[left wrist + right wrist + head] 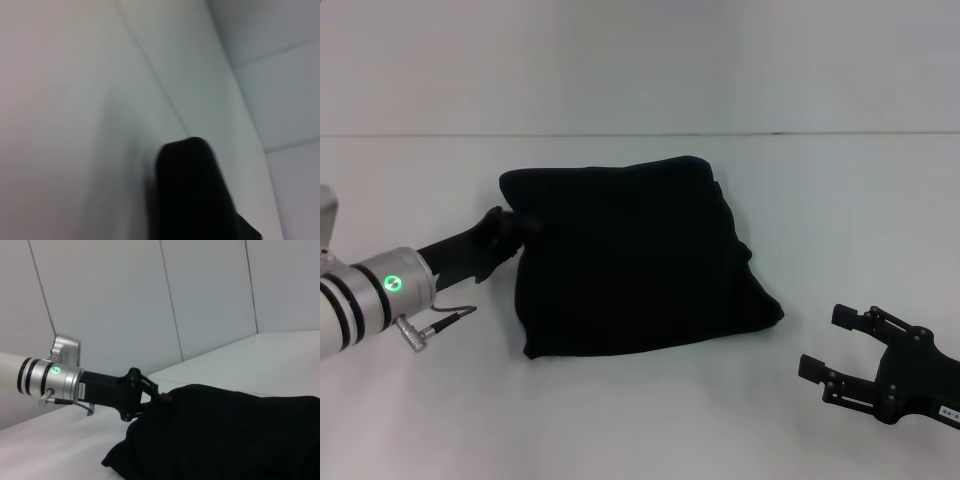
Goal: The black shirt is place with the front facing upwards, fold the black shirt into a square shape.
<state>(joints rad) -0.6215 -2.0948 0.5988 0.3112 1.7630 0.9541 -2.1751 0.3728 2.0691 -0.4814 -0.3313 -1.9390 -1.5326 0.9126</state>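
Though already folded into a rough square mid-frame, black shirt lies w/ upper-left corner right at left gripper, so nearer that arm. Can't tell if those fingers pinch cloth or not. Right gripper sits lower right, fingers spread, empty, well apart from shirt's right edge.

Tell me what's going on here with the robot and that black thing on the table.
The robot is folding a black shirt on a white table. The shirt already lies as a rough square bundle, with no lettering showing. The left gripper is at the bundle's far left corner, its fingers against the fabric there. The right gripper is open and sits apart from the shirt, near the table's front right, touching nothing.
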